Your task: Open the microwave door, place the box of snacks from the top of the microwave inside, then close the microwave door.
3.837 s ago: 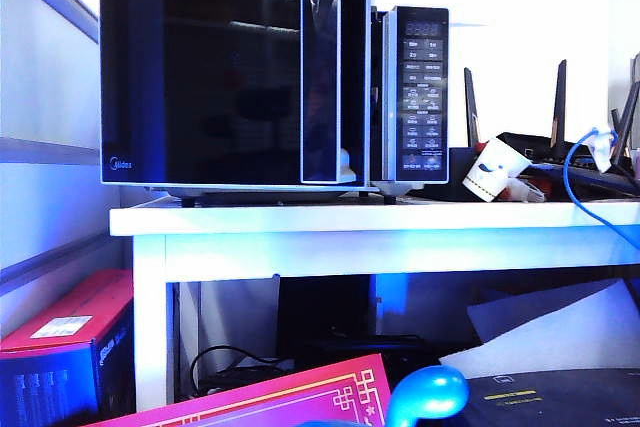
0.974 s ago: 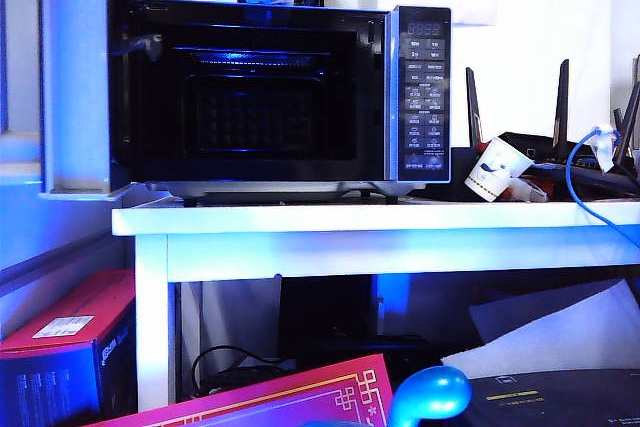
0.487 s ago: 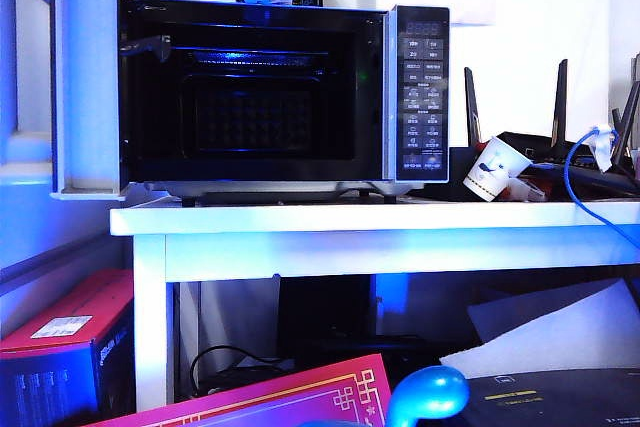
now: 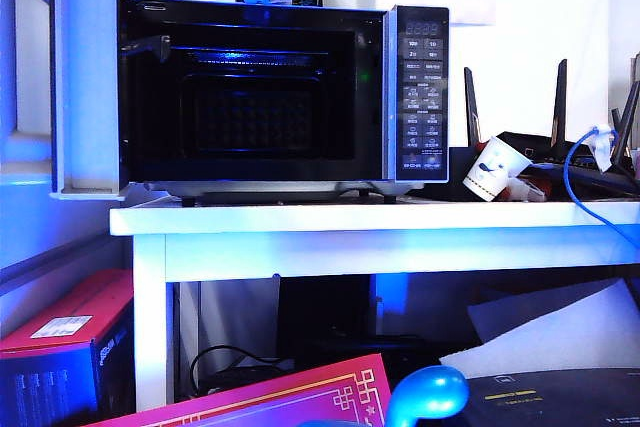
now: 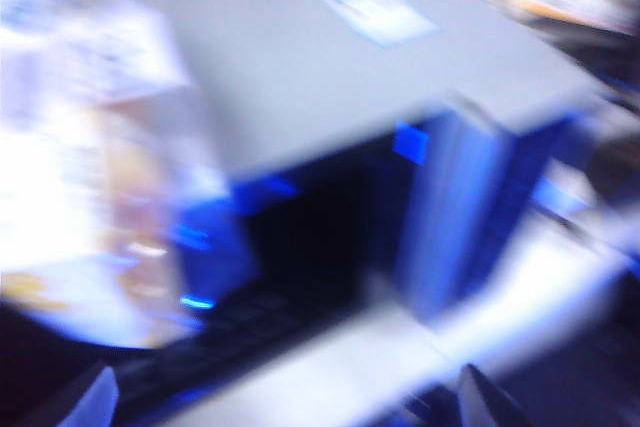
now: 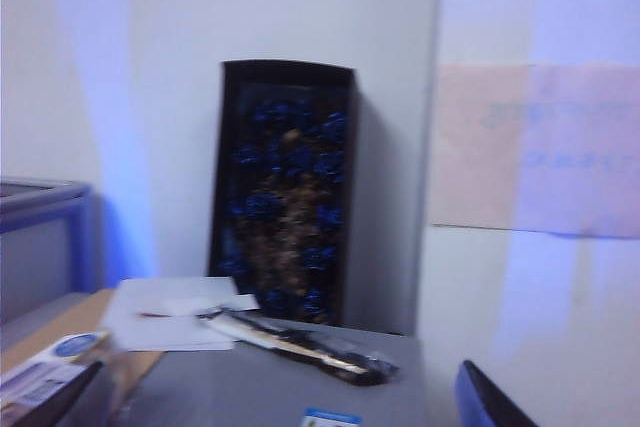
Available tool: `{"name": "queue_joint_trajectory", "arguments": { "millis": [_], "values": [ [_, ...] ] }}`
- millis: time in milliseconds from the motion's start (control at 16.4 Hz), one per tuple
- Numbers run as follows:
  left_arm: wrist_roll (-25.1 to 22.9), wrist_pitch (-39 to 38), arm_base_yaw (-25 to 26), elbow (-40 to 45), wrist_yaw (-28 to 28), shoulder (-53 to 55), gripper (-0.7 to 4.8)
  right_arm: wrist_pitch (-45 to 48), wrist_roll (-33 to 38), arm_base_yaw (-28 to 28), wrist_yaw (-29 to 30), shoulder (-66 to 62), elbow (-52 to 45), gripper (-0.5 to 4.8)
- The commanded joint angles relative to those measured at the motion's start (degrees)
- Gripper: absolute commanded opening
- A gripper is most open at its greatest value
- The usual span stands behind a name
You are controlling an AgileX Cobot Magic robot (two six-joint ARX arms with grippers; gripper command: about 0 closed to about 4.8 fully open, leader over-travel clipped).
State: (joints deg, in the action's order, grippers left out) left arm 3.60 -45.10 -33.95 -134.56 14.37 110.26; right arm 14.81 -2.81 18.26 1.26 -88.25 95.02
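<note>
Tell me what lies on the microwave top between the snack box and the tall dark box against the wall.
Right wrist view: between the snack box and the dark box lie white papers and a dark wrapped packet.

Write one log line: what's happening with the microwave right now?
black Midea microwave: door open | clear plastic snack box: on top | left end effector: open | right end effector: open

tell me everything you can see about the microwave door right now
The microwave door stands swung fully open on the left side of the microwave, hinged there and turned so the exterior view sees mostly its pale, silver-white inner face and edge, not the glossy black glass. It is upright, and its bottom edge hangs past the left end of the white table. The dark cavity behind it is exposed. Nothing is seen touching the door; neither the left gripper nor the right gripper appears near it in that view.
</note>
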Motion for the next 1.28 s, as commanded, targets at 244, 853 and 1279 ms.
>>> {"name": "queue_joint_trajectory", "arguments": {
  "millis": [244,853,1279],
  "values": [
    [7.52,6.25,-0.92,-0.33,9.77,1.01,4.79,0.39,0.22,0.09,1.44,1.92,0.28,4.79],
    [7.56,13.07,-0.79,-0.11,13.14,5.77,4.79,-0.61,0.24,0.09,2.21,3.19,0.28,4.79],
    [7.87,16.13,-0.55,-0.11,16.94,6.27,4.79,-1.44,0.22,0.09,3.48,3.15,0.28,4.79]
  ]
}}
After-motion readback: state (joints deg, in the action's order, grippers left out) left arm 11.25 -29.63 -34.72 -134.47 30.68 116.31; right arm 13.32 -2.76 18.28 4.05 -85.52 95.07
